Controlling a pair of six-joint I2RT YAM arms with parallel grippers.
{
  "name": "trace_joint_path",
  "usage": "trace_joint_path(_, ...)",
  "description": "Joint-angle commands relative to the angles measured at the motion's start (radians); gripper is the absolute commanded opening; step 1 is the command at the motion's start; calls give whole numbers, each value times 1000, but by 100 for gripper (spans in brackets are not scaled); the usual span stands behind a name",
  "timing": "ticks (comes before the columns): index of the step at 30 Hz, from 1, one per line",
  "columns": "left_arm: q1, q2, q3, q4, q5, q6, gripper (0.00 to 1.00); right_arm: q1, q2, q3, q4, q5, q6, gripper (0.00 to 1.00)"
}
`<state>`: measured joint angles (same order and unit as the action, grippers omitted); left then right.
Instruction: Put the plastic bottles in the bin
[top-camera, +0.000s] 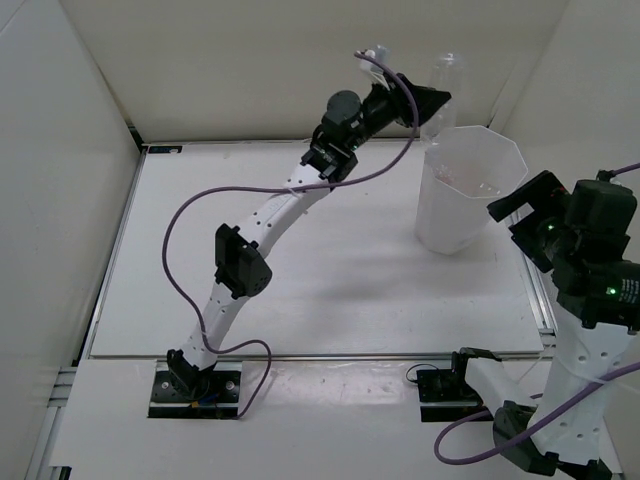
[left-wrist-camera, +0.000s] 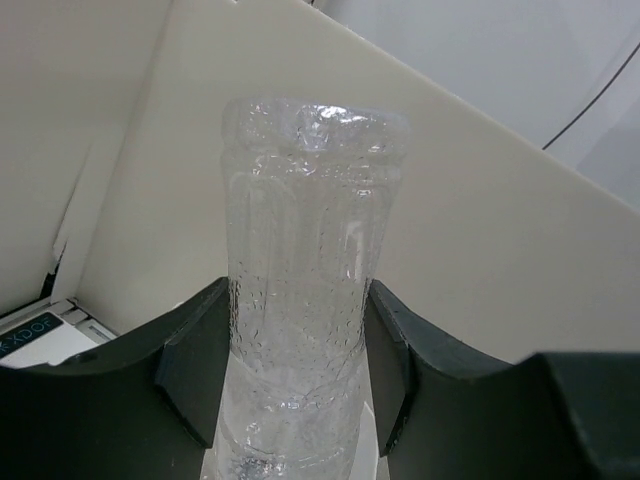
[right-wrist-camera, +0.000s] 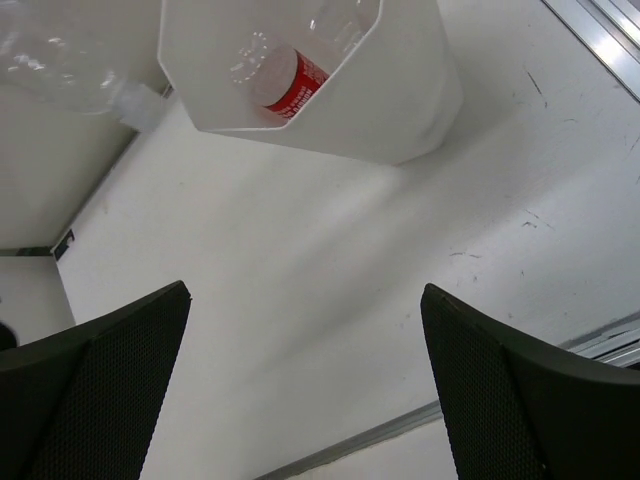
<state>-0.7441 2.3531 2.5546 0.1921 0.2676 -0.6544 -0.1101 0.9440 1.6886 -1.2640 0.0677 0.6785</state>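
1. My left gripper (left-wrist-camera: 300, 385) is clamped on the plain bottle (left-wrist-camera: 305, 250), holding it in the air near the bin (top-camera: 455, 215), outside its rim.
2. My right gripper (right-wrist-camera: 305, 390) hangs wide apart, empty, over the tabletop (right-wrist-camera: 300, 250).
3. The red-labelled bottle (right-wrist-camera: 292, 85) lies inside the bin.

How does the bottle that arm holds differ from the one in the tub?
The plain bottle has no label; the red-labelled bottle has a red one. The plain bottle is clamped in the left gripper, outside the bin; the red-labelled bottle lies inside it. Both are clear plastic.
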Motion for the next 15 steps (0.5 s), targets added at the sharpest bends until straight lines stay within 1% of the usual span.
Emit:
trace_joint_path(1,-11,-8,-3,99,-114,42,18,-2,1,86,-90,-29,1,100)
trace_joint_path(4,-35,32,39,124,-134,52,19,-2,-37,129,-126,-29,1,100)
trace_joint_path(7,-46,44,19,161,-148,62,19,-2,-65,138,-166,-29,1,100)
trace_joint_path(11,-69,64,21,171,-159,52,21,-2,-88,147,-196,-29,1,100)
trace_joint_path(13,-109,77,21,159,-159,61,21,-2,-99,148,-196,-29,13,100)
trace_joint_path(15,-124,77,21,141,-144,70,21,-2,-99,148,-196,-43,13,100)
